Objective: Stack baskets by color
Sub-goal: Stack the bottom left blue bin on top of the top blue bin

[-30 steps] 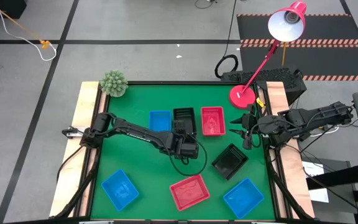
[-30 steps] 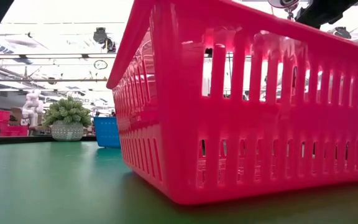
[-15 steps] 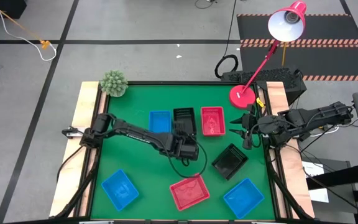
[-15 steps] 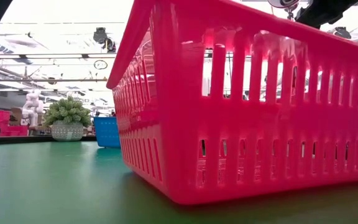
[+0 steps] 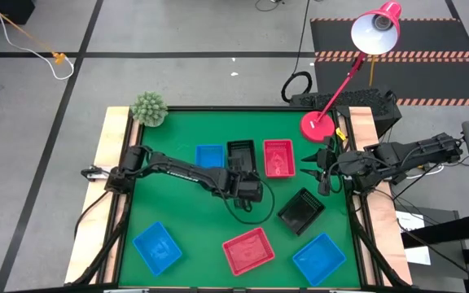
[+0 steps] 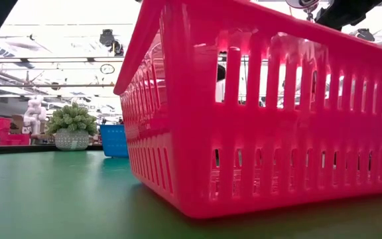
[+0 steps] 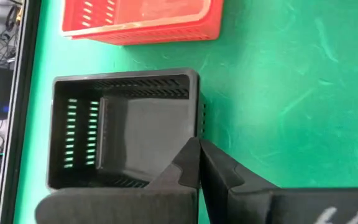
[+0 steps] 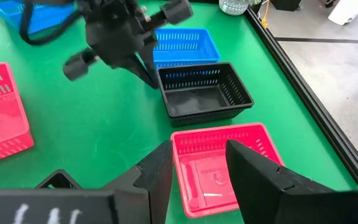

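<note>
**A:** Starting from your side of the bench (image 5: 177,213), what matters first?

**B:** The near row, blue basket (image 5: 157,247), red basket (image 5: 249,251) and second blue basket (image 5: 319,259), can wait. Just beyond them sits the skewed black basket (image 5: 300,210), its long axis running diagonally across the bench.

**A:** And the left end effector (image 7: 198,146)?

**B:** It is near the middle with its fingers pinched together. They are empty, above the near end of the upright black basket (image 7: 135,130), by a corner. That basket lies straight ahead of the fingers, on their far side, in the far row between a blue basket (image 5: 209,157) and a red one (image 5: 278,157). Its long axis runs near to far, in line with your reach.

**A:** So what does the move turn on?

**B:** In my judgement, its partner lies nearer you and to the right, and turned. You'd need to rotate one to match before nesting.

**A:** The right end effector (image 5: 322,171)?

**B:** Waiting at the right edge, fingers apart, holding nothing, and about as close to the skewed basket as you are.
</note>
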Tool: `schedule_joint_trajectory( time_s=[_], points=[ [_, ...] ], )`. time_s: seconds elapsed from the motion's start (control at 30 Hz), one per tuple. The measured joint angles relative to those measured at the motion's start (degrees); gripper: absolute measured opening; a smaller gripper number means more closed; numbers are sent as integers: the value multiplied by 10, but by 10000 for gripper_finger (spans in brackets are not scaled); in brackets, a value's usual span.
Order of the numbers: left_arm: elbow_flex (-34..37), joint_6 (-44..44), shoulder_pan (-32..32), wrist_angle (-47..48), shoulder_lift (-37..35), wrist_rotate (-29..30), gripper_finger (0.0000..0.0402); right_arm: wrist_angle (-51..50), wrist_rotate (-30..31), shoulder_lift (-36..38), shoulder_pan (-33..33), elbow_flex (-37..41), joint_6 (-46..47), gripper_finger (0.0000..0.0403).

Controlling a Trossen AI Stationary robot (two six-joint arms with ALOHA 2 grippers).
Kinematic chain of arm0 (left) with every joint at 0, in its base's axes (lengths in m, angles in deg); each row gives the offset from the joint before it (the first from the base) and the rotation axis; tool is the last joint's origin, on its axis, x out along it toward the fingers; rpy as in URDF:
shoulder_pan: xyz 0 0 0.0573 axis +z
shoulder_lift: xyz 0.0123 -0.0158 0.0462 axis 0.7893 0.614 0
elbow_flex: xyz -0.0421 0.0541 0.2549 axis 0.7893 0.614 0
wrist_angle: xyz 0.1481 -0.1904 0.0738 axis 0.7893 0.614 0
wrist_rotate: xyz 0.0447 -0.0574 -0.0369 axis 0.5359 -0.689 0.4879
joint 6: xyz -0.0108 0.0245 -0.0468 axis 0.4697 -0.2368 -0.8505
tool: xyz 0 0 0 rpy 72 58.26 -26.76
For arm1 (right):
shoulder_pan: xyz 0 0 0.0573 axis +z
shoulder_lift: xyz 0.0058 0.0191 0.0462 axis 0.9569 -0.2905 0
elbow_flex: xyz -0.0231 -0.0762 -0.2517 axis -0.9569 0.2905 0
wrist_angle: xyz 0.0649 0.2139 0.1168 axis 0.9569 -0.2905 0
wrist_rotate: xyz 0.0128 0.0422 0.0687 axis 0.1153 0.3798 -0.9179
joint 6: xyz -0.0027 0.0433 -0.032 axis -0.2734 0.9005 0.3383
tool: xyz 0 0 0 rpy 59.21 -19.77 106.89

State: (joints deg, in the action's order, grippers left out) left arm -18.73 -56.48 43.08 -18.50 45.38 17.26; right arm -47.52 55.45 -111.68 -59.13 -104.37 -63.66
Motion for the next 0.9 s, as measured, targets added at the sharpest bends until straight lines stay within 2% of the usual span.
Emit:
schedule_joint_trajectory(
  time_s=[0.2,0.33,0.57,0.73,0.9],
  points=[
    [0,-22,-53,16,-42,-1,15,0,0,0,0,0,-2,141],
    [0,-65,-111,64,-73,-3,16,0,0,0,0,0,-2,141],
    [0,-208,-258,176,-90,-10,17,6,0,0,0,0,-6,141],
    [0,-324,-359,188,-92,-12,17,36,0,0,0,0,-21,141],
    [0,-475,-434,193,-91,-12,27,69,0,0,0,0,-34,141]
  ],
)
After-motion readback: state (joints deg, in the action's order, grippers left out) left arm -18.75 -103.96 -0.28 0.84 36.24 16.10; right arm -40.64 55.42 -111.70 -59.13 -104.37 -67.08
